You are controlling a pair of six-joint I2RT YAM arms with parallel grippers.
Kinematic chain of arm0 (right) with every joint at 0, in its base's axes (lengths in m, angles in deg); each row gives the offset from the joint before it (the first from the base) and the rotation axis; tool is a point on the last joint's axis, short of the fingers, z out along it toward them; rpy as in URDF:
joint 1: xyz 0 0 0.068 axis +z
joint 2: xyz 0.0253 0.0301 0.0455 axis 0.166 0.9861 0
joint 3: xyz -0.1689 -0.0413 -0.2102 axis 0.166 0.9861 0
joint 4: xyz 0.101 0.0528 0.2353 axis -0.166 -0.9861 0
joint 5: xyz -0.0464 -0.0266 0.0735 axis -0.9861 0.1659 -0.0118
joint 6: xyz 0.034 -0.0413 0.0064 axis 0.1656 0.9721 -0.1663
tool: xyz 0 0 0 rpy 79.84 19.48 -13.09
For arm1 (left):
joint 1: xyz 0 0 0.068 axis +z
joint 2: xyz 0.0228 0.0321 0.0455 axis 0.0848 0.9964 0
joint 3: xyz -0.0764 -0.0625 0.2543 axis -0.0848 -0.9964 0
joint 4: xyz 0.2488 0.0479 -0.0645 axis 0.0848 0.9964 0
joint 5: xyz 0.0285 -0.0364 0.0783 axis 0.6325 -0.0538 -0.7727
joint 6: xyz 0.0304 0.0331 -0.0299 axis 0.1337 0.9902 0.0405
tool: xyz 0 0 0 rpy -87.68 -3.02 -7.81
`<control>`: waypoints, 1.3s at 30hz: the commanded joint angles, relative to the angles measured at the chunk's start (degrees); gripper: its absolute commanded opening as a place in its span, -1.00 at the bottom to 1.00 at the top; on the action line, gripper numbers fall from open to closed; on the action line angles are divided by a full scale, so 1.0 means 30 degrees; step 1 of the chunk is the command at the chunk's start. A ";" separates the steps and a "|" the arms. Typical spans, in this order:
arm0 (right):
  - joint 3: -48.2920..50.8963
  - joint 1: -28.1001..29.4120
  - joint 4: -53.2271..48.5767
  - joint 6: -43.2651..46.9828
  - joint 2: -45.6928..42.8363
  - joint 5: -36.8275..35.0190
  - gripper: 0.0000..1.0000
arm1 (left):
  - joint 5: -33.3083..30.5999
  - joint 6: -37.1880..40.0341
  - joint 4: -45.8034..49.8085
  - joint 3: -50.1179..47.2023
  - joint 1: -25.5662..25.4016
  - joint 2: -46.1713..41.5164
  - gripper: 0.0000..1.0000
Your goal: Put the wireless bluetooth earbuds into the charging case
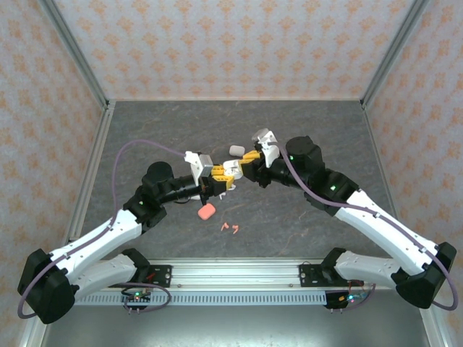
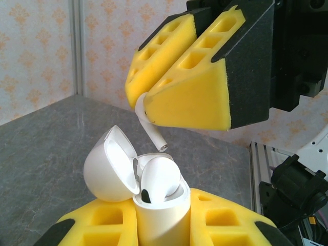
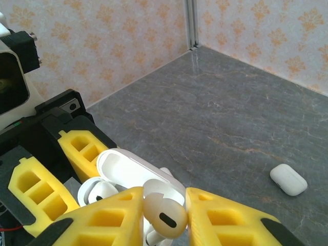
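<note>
The white earbud (image 2: 151, 129) I am carrying hangs stem-down just above the open charging case (image 2: 160, 218). Its tip is near the free socket but, as I read it, not in yet. A second earbud (image 2: 160, 177) sits seated in the case, so I judge this pair half done, with the lowering and release left to do.

My right gripper (image 3: 164, 206) is closed on the carried bud's head, its pads pressing from both sides and the stem poking out below them. My left gripper (image 1: 223, 176) is clamped on the case body and holds it upright, the lid (image 2: 110, 166) swung back.

The two grippers meet above the middle of the table (image 1: 145, 130). Down on it, a salmon-pink case (image 1: 207, 212) and two pink earbuds (image 1: 231, 228) lie on the near side, and a shut white case (image 1: 235, 150) lies just beyond the grippers. I take the pink pair as not yet done.
</note>
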 commanded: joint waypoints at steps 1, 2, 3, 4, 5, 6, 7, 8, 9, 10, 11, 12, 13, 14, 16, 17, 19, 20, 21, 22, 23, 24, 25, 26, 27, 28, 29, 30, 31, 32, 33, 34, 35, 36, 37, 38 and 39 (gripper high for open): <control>-0.0698 0.0162 0.0122 0.0503 0.0040 -0.0232 -0.51 | 0.0466 -0.0061 -0.1135 0.0785 -0.0174 0.0042 -1.00; -0.0700 0.0148 0.0131 0.0501 0.0079 -0.0233 -0.51 | 0.0466 -0.0058 -0.1135 0.0781 -0.0175 0.0045 -1.00; -0.0700 0.0166 0.0161 0.0517 0.0108 -0.0175 -0.51 | 0.0480 -0.0033 -0.1157 0.0802 -0.0171 0.0045 -1.00; -0.0697 0.0177 0.0110 0.0553 0.0140 -0.0161 -0.51 | 0.0409 -0.0063 -0.1164 0.0784 -0.0175 0.0045 -1.00; -0.0700 0.0203 0.0097 0.0586 0.0167 -0.0175 -0.51 | 0.0365 -0.0104 -0.1244 0.0781 -0.0173 0.0045 -1.00; -0.0698 0.0206 0.0009 0.0661 0.0199 -0.0275 -0.51 | 0.0294 -0.0147 -0.1295 0.0749 -0.0171 0.0045 -1.00; -0.0675 0.0235 -0.0077 0.0748 0.0199 -0.0399 -0.51 | 0.0262 -0.0197 -0.1382 0.0750 -0.0175 0.0036 -1.00; -0.0624 0.0236 -0.0102 0.0780 0.0185 -0.0527 -0.51 | 0.0232 -0.0258 -0.1440 0.0723 -0.0175 0.0045 -1.00; -0.0547 0.0236 -0.0102 0.0809 0.0185 -0.0618 -0.51 | 0.0207 -0.0291 -0.1500 0.0728 -0.0174 0.0045 -1.00; -0.0482 0.0236 -0.0130 0.0824 0.0170 -0.0612 -0.51 | 0.0191 -0.0309 -0.1545 0.0728 -0.0175 0.0045 -1.00; -0.0440 0.0250 -0.0108 0.0824 0.0184 -0.0623 -0.51 | 0.0173 -0.0305 -0.1545 0.0728 -0.0175 0.0045 -1.00; -0.0408 0.0265 -0.0126 0.0793 0.0199 -0.0567 -0.51 | 0.0161 -0.0305 -0.1526 0.0733 -0.0175 0.0045 -1.00; -0.0364 0.0265 -0.0141 0.0794 0.0185 -0.0541 -0.51 | 0.0122 -0.0298 -0.1531 0.0706 -0.0160 0.0045 -1.00; -0.0294 0.0265 -0.0158 0.0794 0.0198 -0.0537 -0.51 | 0.0100 -0.0322 -0.1542 0.0678 -0.0160 0.0043 -1.00; -0.0204 0.0265 -0.0259 0.0795 0.0164 -0.0498 -0.51 | 0.0058 -0.0321 -0.1516 0.0697 -0.0160 0.0045 -1.00; -0.0159 0.0265 -0.0297 0.0769 0.0155 -0.0457 -0.51 | 0.0056 -0.0298 -0.1516 0.0685 -0.0175 0.0045 -1.00; -0.0042 0.0265 -0.0294 0.0665 0.0068 -0.0165 -0.51 | 0.0019 -0.0291 -0.1487 0.0682 -0.0173 0.0074 -1.00; -0.0027 0.0265 -0.0273 0.0580 0.0052 0.0063 -0.51 | -0.0025 -0.0271 -0.1457 0.0722 -0.0175 0.0071 -1.00; -0.0004 0.0265 -0.0261 0.0482 0.0017 0.0360 -0.51 | -0.0018 -0.0266 -0.1465 0.0699 -0.0175 0.0100 -1.00; -0.0014 0.0265 -0.0271 0.0375 0.0011 0.0629 -0.51 | -0.0038 -0.0265 -0.1461 0.0699 -0.0175 0.0130 -1.00; 0.0005 0.0272 -0.0290 0.0277 0.0022 0.0794 -0.51 | -0.0089 -0.0273 -0.1474 0.0684 -0.0175 0.0133 -1.00; 0.0027 0.0265 -0.0309 0.0169 -0.0026 0.0920 -0.51 | -0.0091 -0.0284 -0.1510 0.0673 -0.0174 0.0133 -1.00; 0.0083 0.0269 -0.0337 0.0058 -0.0034 0.0979 -0.51 | -0.0091 -0.0293 -0.1516 0.0665 -0.0172 0.0133 -1.00; 0.0145 0.0265 -0.0347 -0.0034 -0.0064 0.0985 -0.51 | -0.0115 -0.0288 -0.1516 0.0654 -0.0171 0.0133 -1.00; 0.0203 0.0265 -0.0339 -0.0107 -0.0119 0.1066 -0.51 | -0.0113 -0.0280 -0.1516 0.0638 -0.0174 0.0107 -1.00; 0.0278 0.0265 -0.0306 -0.0221 -0.0152 0.1181 -0.51 | -0.0146 -0.0291 -0.1543 0.0618 -0.0160 0.0103 -1.00; 0.0323 0.0265 -0.0294 -0.0253 -0.0167 0.1293 -0.51 | -0.0157 -0.0295 -0.1545 0.0615 -0.0174 0.0103 -1.00; 0.0359 0.0265 -0.0275 -0.0311 -0.0163 0.1360 -0.51 | -0.0171 -0.0280 -0.1549 0.0605 -0.0175 0.0100 -1.00; 0.0376 0.0265 -0.0329 -0.0304 -0.0153 0.1415 -0.51 | -0.0179 -0.0269 -0.1560 0.0615 -0.0159 0.0103 -1.00; 0.0384 0.0265 -0.0398 -0.0304 -0.0152 0.1413 -0.51 | -0.0179 -0.0287 -0.1560 0.0597 -0.0175 0.0129 -1.00; 0.0411 0.0265 -0.0458 -0.0286 -0.0152 0.1408 -0.51 | -0.0183 -0.0280 -0.1559 0.0578 -0.0173 0.0133 -1.00; 0.0435 0.0272 -0.0498 -0.0246 -0.0152 0.1344 -0.51 | -0.0193 -0.0291 -0.1559 0.0578 -0.0173 0.0133 -1.00; 0.0457 0.0266 -0.0528 -0.0231 -0.0181 0.1338 -0.51 | -0.0193 -0.0279 -0.1581 0.0558 -0.0171 0.0118 -1.00; 0.0486 0.0265 -0.0566 -0.0191 -0.0208 0.1313 -0.51 | -0.0227 -0.0302 -0.1598 0.0549 -0.0160 0.0104 -1.00; 0.0501 0.0276 -0.0596 -0.0202 -0.0225 0.1275 -0.51 | -0.0258 -0.0289 -0.1594 0.0522 -0.0174 0.0074 -1.00; 0.0544 0.0265 -0.0608 -0.0198 -0.0254 0.1260 -0.51 | -0.0294 -0.0305 -0.1577 0.0521 -0.0149 0.0074 -1.00; 0.0585 0.0265 -0.0626 -0.0198 -0.0296 0.1249 -0.51 | -0.0340 -0.0295 -0.1596 0.0502 -0.0170 0.0074 -1.00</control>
